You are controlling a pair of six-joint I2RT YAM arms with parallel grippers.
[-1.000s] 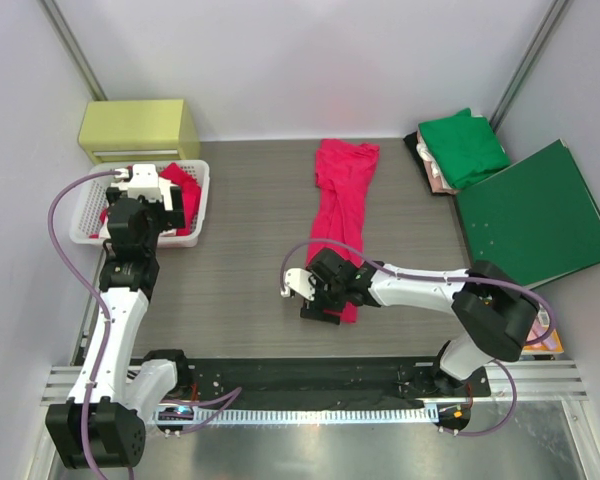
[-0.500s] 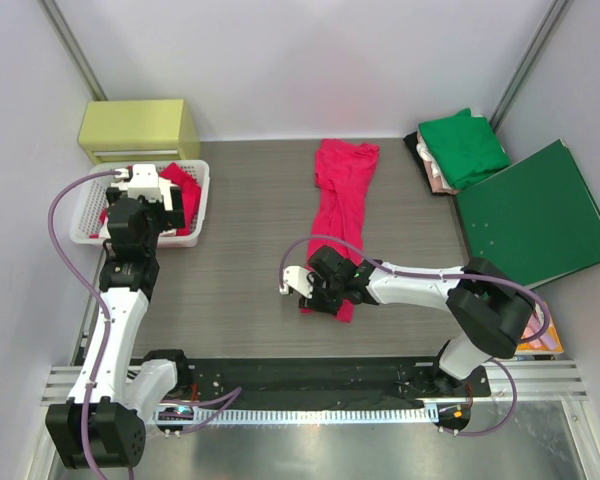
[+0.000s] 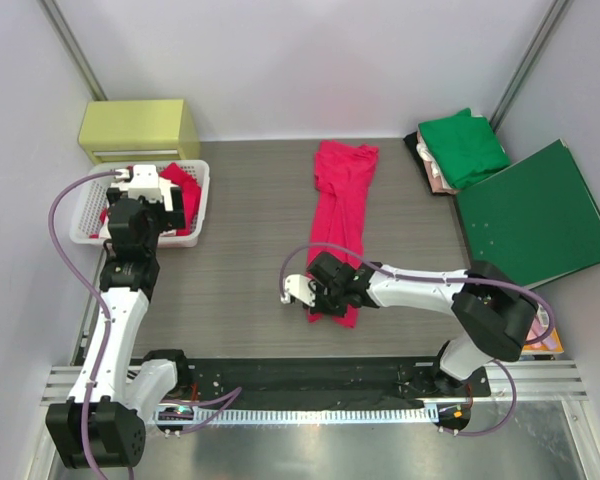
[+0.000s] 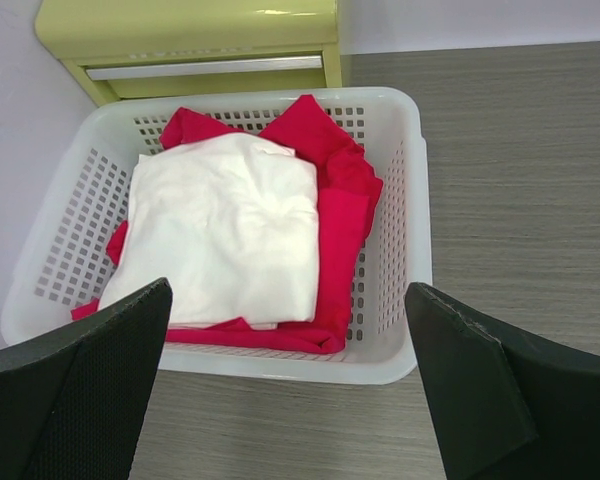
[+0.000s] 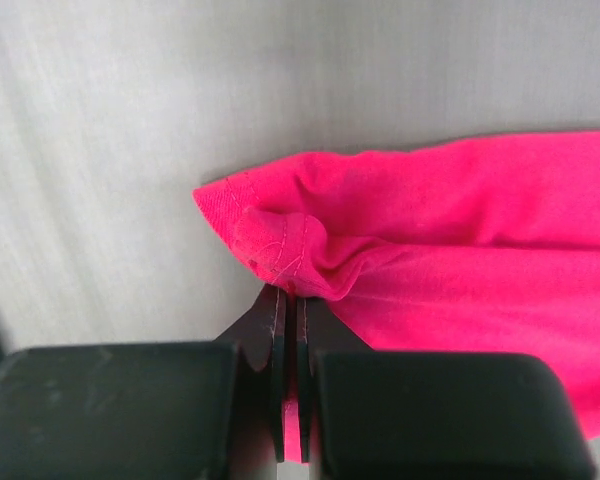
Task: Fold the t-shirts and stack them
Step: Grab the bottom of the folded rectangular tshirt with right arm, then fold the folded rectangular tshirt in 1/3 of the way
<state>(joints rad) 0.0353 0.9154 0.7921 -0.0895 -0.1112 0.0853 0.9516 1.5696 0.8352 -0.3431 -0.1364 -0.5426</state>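
Top external: t-shirt (image 3: 342, 215) runs near-to-far; right fingers (image 5: 180, 400) pinch near end, left fingers (image 4: 80, 400) spread.

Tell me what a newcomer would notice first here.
The bright pinkish-red t-shirt stretched in a long strip down the middle of the table, with the right gripper shut on its near corner. Next, the green t-shirt folded at the far right, and the open left gripper above the white basket at far left.

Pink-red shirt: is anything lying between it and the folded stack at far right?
Nothing visible. Only bare table separates the pink-red shirt from the folded green shirt at far right; the right gripper is shut on its near hem.
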